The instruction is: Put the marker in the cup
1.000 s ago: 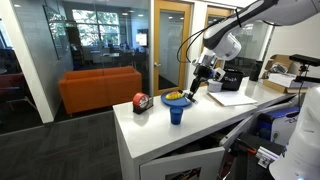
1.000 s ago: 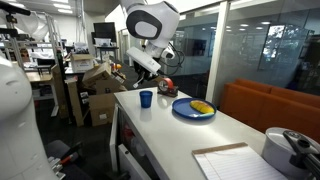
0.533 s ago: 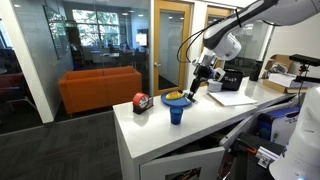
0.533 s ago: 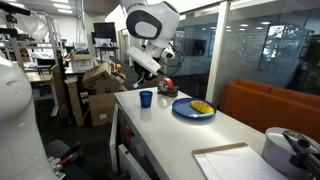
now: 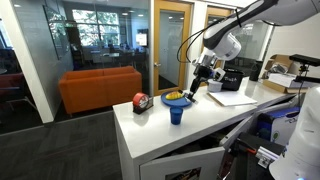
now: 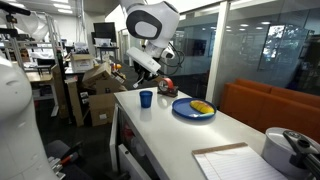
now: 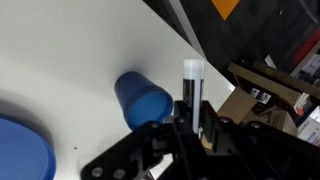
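Wrist view shows the carry step: the thin dark marker with a pale tip (image 7: 192,85) hangs above the white table (image 7: 70,60), just beside the small blue cylindrical cup (image 7: 140,100), not over its mouth. The black Robotiq gripper (image 7: 191,122) has its 2 fingers pinched nearly together on the marker. Next, probably: centre it above the opening, lower, then release.

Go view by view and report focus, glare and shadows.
Wrist view: the gripper is a dark, out-of-focus mass up close; the marker and cup are soft; the white table has soft shadows by the plate and cup. In an exterior view, daylight glows through the windows; in an exterior view, the glass wall carries reflections.
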Tool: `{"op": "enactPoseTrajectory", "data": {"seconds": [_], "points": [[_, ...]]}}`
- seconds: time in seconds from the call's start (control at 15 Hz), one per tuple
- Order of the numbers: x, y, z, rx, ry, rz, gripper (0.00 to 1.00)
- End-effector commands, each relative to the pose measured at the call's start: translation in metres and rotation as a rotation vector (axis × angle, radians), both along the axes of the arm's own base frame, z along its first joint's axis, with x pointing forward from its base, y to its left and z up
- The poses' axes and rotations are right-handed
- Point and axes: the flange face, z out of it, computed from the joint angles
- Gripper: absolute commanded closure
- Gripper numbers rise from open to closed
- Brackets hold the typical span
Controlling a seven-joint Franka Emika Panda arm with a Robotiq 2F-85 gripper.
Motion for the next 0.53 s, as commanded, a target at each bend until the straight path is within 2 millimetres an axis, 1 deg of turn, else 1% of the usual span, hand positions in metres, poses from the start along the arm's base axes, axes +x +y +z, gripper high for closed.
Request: {"op": "enactPoseTrajectory", "data": {"seconds": [0.0, 0.33, 0.47], "points": [[-0.001, 0.004, 0.001, 0.008, -0.017, 0.012, 0.95], [-0.001, 0.025, 0.007, 0.02, -0.089, 0.036, 0.95], [-0.001, 0.027, 0.008, 0.041, -0.124, 0.004, 0.95]]}}
